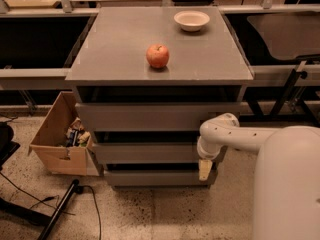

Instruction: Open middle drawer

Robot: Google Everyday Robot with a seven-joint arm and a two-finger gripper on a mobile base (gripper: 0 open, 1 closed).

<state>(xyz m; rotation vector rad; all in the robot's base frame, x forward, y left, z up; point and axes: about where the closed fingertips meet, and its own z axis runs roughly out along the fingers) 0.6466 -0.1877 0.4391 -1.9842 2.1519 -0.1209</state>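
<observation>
Middle drawer (145, 153), a plain flat grey front, sits second of three under the tabletop (115, 44). The claw (205, 169) hangs at the drawer's right end; whether it is apart or together, I cannot tell. Left of the drawer, a cardboard box (60, 160) holds jumbled small items. Above the drawer, a white bowl (191, 20) and an apple (157, 56) rest on the tabletop.

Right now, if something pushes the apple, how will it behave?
Probably rolls: the apple is round, on a flat cabinet top. Likely firm, not floppy. The claw is low by the right end of the middle drawer, well below the apple.
</observation>
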